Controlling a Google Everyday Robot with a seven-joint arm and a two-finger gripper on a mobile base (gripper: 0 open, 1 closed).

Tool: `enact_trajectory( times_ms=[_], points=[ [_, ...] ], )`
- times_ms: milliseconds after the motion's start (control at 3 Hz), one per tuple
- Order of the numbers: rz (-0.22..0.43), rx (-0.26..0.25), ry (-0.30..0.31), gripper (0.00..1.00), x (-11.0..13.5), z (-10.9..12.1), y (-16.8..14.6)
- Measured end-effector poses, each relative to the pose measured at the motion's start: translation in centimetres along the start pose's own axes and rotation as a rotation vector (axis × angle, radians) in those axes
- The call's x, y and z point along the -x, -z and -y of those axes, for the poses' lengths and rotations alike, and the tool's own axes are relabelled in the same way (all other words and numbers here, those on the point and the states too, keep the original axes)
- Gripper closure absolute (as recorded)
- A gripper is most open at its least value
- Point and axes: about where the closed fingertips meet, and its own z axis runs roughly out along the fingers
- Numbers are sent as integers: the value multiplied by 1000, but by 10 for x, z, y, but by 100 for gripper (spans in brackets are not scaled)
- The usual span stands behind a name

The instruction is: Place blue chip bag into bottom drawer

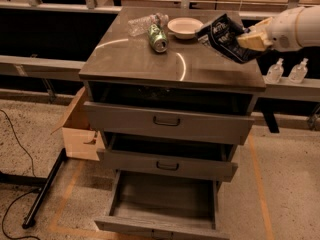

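the bottom drawer [165, 206] stood pulled out nearest, its grey floor bare. above it the two upper drawers [167, 121] sat slightly open. over the table [150, 66], near its right edge, the tool [245, 40] was clenched on the blue chip bag [222, 34], holding it tilted just above the surface. farther back lay a green can [158, 37], a bowl [185, 27] and a clear bottle [145, 23] by the far edge.

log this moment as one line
gripper: shut on blue chip bag, above cabinet top | bottom drawer: open | bag: not yet in
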Motion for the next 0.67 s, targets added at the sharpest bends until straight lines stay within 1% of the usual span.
enact_trajectory(
  times_ms=[333, 667],
  points=[
    [60, 115, -31, 100, 3, -41, 34],
    [69, 136, -42, 100, 2, -47, 40]
  ],
)
